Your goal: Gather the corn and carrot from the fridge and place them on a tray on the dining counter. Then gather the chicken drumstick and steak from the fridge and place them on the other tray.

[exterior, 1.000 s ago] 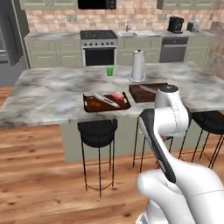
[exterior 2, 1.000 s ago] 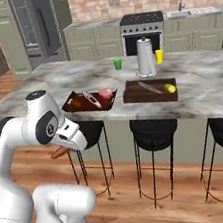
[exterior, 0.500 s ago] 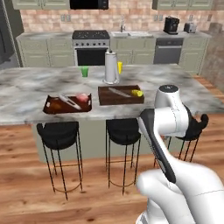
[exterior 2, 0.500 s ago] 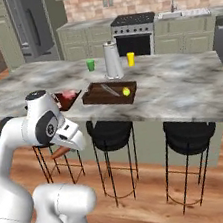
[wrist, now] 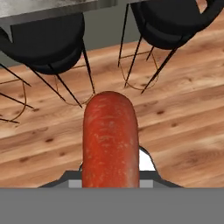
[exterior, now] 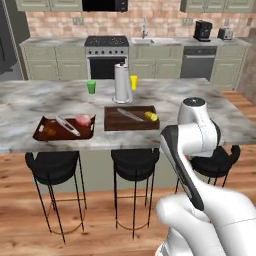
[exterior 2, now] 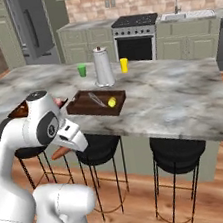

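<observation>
An orange carrot (wrist: 110,140) stands up between my gripper's fingers, with wooden floor and black stools beyond it. My gripper (wrist: 110,176) is shut on the carrot, its fingertips hidden behind it. The carrot's tip (exterior 2: 59,152) pokes out under my hand, below the counter's near edge. On the marble dining counter (exterior: 200,102), a dark wooden tray (exterior: 112,122) holds a yellow corn cob (exterior: 150,116) and a long utensil. To its left, a reddish tray (exterior: 45,136) carries a pink piece (exterior: 83,120), a brown piece (exterior: 48,132) and a utensil.
A paper towel roll (exterior: 121,84), a green cup (exterior: 91,87) and a yellow cup (exterior: 133,82) stand behind the trays. Black stools (exterior: 134,163) line the counter's near side. The fridge (exterior 2: 33,29) is far back left; a stove (exterior: 106,56) stands at the back wall.
The base has driven along the counter, so the whole scene slid left in the left base view. The carrot stays in my gripper.
</observation>
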